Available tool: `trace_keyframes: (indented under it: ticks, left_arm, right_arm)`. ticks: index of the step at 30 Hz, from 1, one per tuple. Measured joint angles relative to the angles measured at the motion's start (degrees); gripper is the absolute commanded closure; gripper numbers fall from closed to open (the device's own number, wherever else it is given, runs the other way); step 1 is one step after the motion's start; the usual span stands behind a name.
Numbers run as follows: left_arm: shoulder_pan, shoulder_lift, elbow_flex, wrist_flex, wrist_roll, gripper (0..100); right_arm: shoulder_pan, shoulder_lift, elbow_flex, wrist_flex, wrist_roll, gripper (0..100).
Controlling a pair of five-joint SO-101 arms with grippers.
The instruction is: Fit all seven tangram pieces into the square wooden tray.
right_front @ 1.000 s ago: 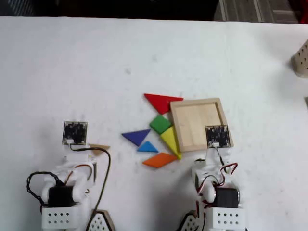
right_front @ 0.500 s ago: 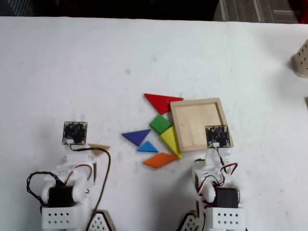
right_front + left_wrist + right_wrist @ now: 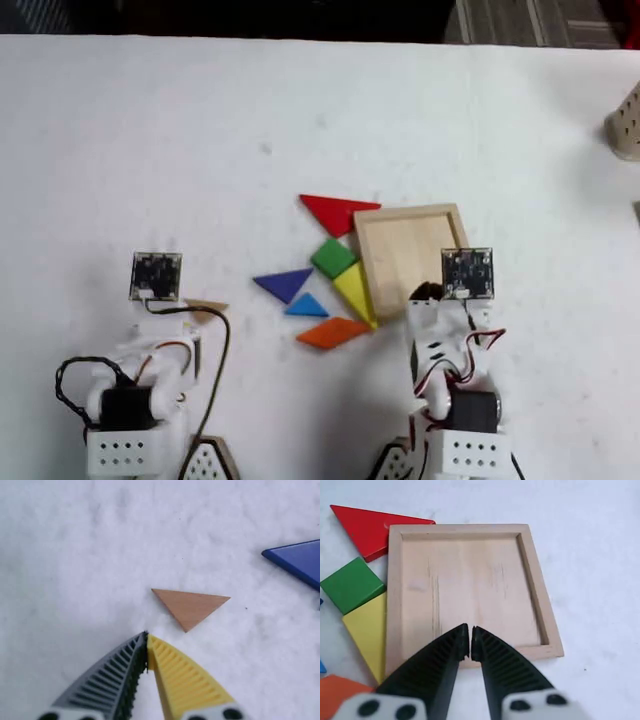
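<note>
Since the square wooden tray (image 3: 470, 575) is bare inside, I judge that the task is at its very first step: none of the seven pieces is placed yet. My right gripper (image 3: 470, 636) hangs over the near rim of the tray. Its jaws are almost pressed together, with a thin slit between them and nothing held. My left gripper (image 3: 146, 641) is low over the white table (image 3: 150, 130), jaws closed tip to tip and also empty. The plain wooden triangle (image 3: 190, 607) lies flat just beyond its tips, not touching them.

For the next move I think one arm must first open its jaws, then come down on a piece. The pieces are thin and lie flat, so the grip on their edges probably has to be exact. For the left arm the wooden triangle is the nearest one. For the right arm it is the yellow triangle (image 3: 367, 632), which lies against the outer wall of the tray.

The high view gives me the whole layout: the red triangle (image 3: 338, 212), green square (image 3: 333, 257), dark blue triangle (image 3: 283, 284), light blue triangle (image 3: 306, 306) and orange parallelogram (image 3: 333, 332) are gathered beside the tray. From above my fingers are hidden, so the wrist views tell me how the jaws stand.
</note>
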Motion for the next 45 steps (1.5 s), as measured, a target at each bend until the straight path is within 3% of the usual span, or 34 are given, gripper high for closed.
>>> trace_keyframes:
  ticks: [11,23,36,42,45]
  left_arm:
    - [0.09,0.0,-2.11,-5.27,0.0,98]
    - [1.67,0.35,-18.29,-7.91,0.0,98]
    - [1.93,46.24,-48.18,-10.29,0.0,94]
    - [13.54,62.77,-55.47,-10.46,0.62,75]
    - [20.13,68.84,-55.91,-10.55,7.21,73]
  right_arm:
    - [0.35,0.0,0.0,2.64,0.0,97.7]
    - [0.35,0.0,0.0,2.64,0.0,97.8]
    - [0.35,0.0,0.0,2.64,0.0,97.8]
    - [0.44,0.0,0.0,2.64,0.0,97.8]
    - [0.35,0.0,0.0,2.64,0.0,97.8]
